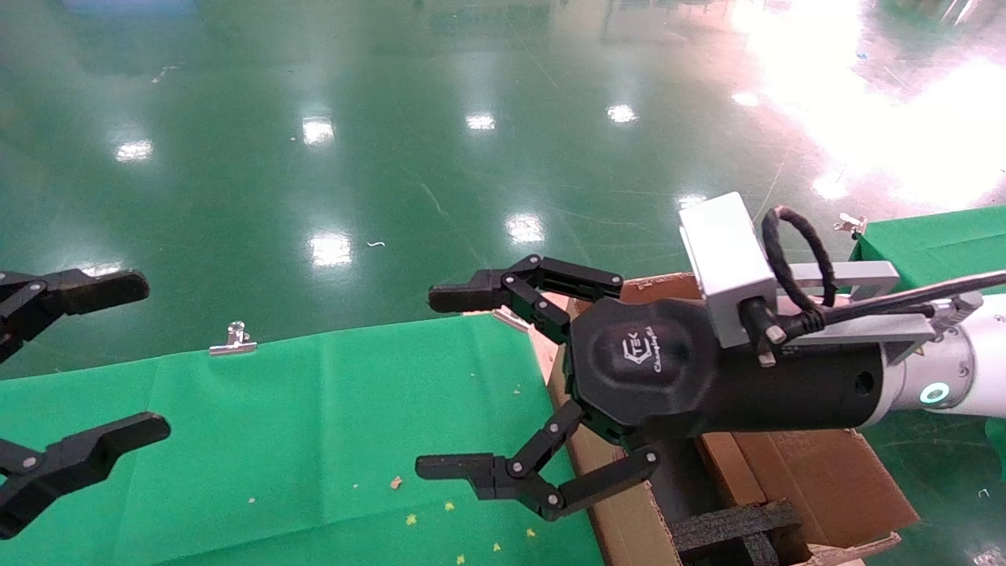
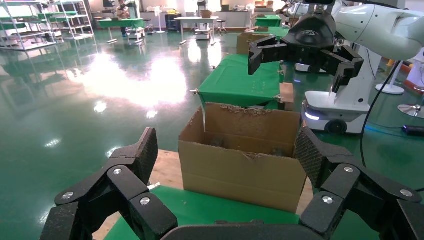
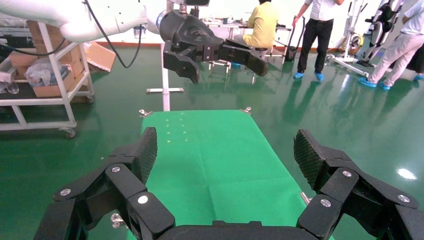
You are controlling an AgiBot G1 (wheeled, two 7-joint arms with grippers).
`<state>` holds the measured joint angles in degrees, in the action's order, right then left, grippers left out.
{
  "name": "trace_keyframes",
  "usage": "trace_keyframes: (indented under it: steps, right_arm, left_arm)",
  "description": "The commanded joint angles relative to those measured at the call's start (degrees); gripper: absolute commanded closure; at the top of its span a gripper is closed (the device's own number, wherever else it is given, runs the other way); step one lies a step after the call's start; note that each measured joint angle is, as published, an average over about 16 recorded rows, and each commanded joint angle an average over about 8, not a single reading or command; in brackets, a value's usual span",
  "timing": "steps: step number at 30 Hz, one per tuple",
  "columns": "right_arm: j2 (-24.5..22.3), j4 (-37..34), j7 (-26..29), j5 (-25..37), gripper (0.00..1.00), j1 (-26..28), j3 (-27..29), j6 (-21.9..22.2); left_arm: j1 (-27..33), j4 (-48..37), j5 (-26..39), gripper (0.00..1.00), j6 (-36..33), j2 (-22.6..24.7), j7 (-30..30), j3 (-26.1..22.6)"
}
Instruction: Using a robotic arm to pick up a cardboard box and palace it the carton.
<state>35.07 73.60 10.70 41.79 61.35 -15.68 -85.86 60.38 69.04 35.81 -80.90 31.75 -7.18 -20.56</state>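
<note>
The small cardboard box shows in no view. The large brown carton (image 1: 817, 472) stands at the right end of the green table, with ragged flaps and black foam (image 1: 739, 527) inside. My right gripper (image 1: 440, 381) is open and empty. It hovers over the table's right end beside the carton, on the white robotic arm (image 1: 967, 369). My left gripper (image 1: 134, 362) is open and empty at the left edge. In the left wrist view the left gripper (image 2: 227, 155) faces the carton (image 2: 245, 165). In the right wrist view the right gripper (image 3: 227, 152) faces the bare cloth.
A green cloth covers the table (image 1: 314, 440), held by a metal clip (image 1: 232, 339) at its far edge. A second green table (image 1: 935, 244) stands at the right. Shiny green floor lies beyond. People (image 3: 262, 25) stand far behind.
</note>
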Motion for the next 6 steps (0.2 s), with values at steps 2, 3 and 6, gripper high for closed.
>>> trace_keyframes:
  steps: [2,3,6]
  right_arm:
    - [-0.01,-0.01,0.04,0.02,0.00,0.09,-0.14,0.07]
    - [-0.02,-0.02,0.05,0.03,0.00,0.10,-0.17,0.09]
    - [-0.02,-0.02,0.06,0.04,0.00,0.13,-0.21,0.13]
  left_arm:
    - [0.00,0.00,0.00,0.00,0.00,0.00,0.00,0.00]
    - [0.00,0.00,0.00,0.00,0.00,0.00,0.00,0.00]
    - [0.00,0.00,0.00,0.00,0.00,0.00,0.00,0.00]
